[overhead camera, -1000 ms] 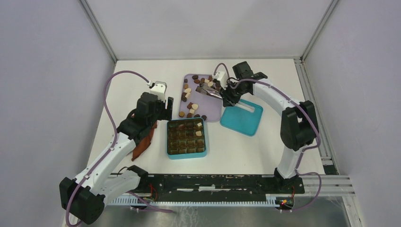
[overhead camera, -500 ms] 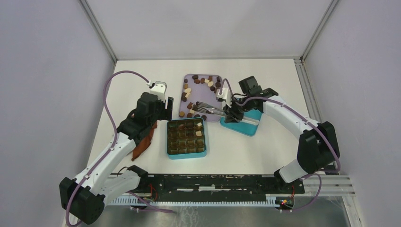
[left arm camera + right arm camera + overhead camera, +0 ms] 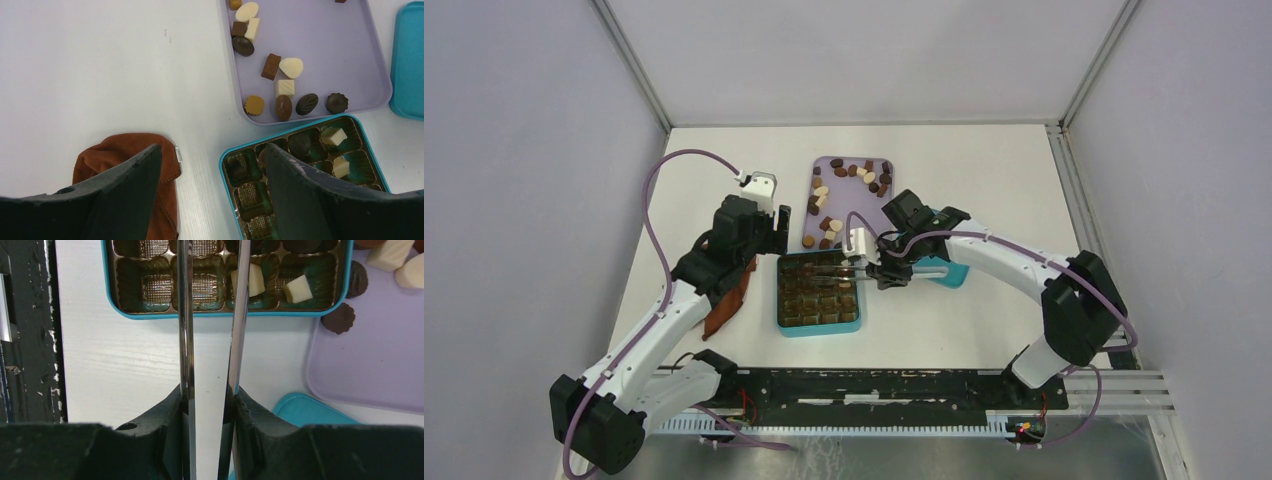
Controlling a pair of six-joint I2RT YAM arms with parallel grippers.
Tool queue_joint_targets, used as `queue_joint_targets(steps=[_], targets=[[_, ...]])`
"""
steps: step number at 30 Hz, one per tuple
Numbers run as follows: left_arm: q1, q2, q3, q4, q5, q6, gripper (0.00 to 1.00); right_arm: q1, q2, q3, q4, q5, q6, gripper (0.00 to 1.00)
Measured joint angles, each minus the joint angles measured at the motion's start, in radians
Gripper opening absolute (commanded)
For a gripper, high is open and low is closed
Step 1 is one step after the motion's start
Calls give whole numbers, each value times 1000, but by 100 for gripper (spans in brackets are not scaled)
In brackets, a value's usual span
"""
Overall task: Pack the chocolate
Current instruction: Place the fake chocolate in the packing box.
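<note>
Tongs [image 3: 186, 315] over teal box [image 3: 818, 327]
Right claw [image 3: 209, 405] grips tongs; left claw [image 3: 212, 170] wide, at box's ten o'clock.

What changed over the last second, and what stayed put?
The right gripper, shut on the metal tongs, swung from the purple tray nearer, bringing the tongs over the teal box. The left gripper, open, the box, tray and brown cloth stayed put.
</note>
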Motion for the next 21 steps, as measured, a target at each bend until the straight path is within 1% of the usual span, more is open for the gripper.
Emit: queue_joint_targets(steps=[5,12,21], targets=[[0,0,0,0,-1,0,81,38,42,4,-3,66,-2,20],[0,0,-2,0,-31,0,81,44,54,37,-10,128,-2,21],[2,24,-16,2,-79,1,81,44,104,87,-30,129,-2,22]])
